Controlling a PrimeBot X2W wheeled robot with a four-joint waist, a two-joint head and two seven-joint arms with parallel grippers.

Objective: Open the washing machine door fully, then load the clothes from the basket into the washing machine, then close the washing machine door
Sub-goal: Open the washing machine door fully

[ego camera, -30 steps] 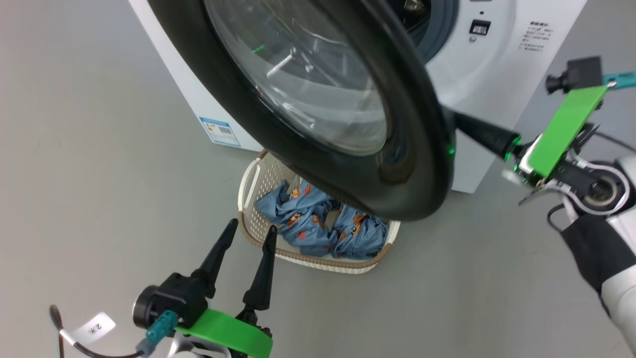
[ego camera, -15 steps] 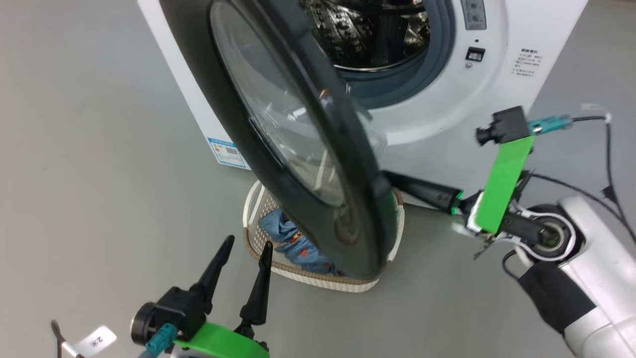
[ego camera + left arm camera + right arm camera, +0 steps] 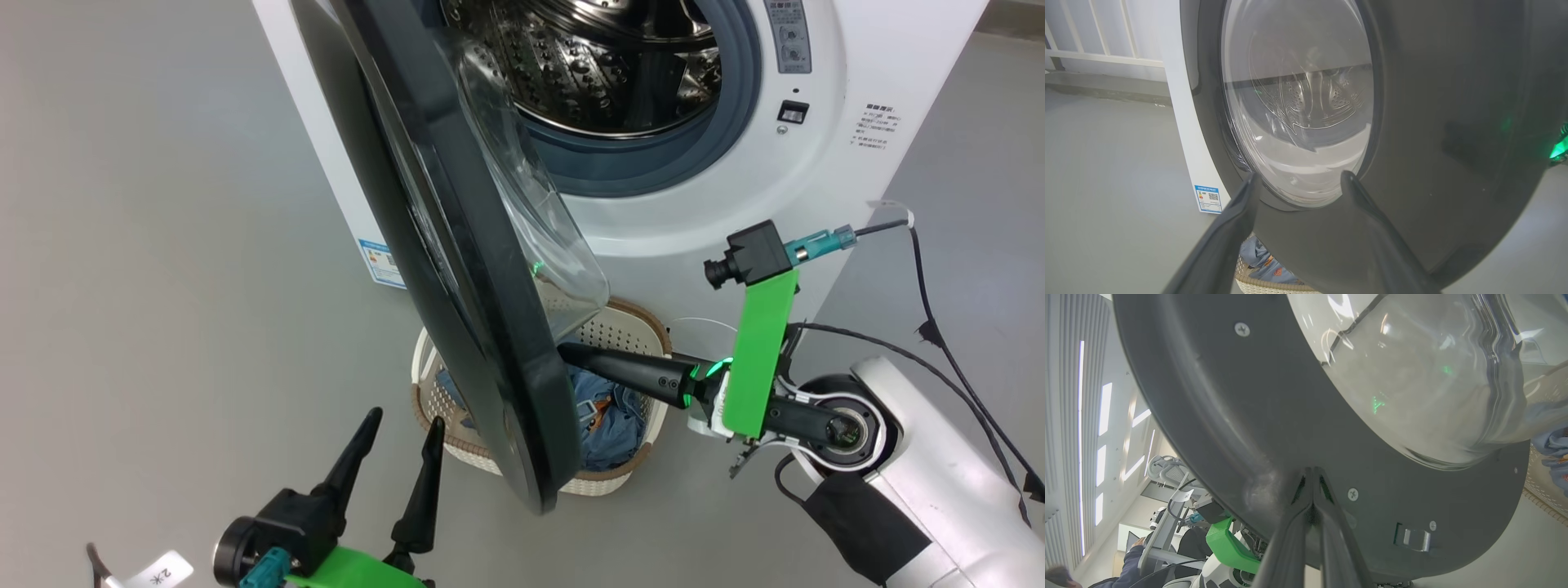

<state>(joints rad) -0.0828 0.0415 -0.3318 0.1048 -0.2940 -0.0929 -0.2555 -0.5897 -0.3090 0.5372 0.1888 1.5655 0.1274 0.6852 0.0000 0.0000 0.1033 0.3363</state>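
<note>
One washing machine [image 3: 702,220] stands on grey floor [image 3: 163,286], its front facing the head camera and its top cut off by the frame. The one washing machine door [image 3: 457,269] stands swung out on its left-hand hinge side and shows nearly edge-on. The long line of its rim runs from the top of the head view down to a low point above the floor. The glass bowl [image 3: 531,220] bulges rightward, toward the mouth. The steel drum [image 3: 588,65] and grey gasket [image 3: 653,163] are exposed. A blue label [image 3: 382,263] at the machine's lower left corner is half hidden by the door. One basket [image 3: 629,327] sits on the floor at the foot of the machine's front, under the door's lower rim. The door covers its middle, so only its two ends show. The clothes [image 3: 608,416] lie inside it as a blue crumpled heap whose garments cannot be counted. The right gripper [image 3: 567,351] lies near level over the basket, pointing left. Its fingers are pressed together on nothing, with the tips at the door's inner face, below the bowl; in the right wrist view they meet the grey panel beside a screw [image 3: 1352,494], with the latch [image 3: 1412,537] nearby. The left gripper [image 3: 406,418] is low on the door's outer side, fingers spread and empty, pointing up at the door and clear of it.
</note>
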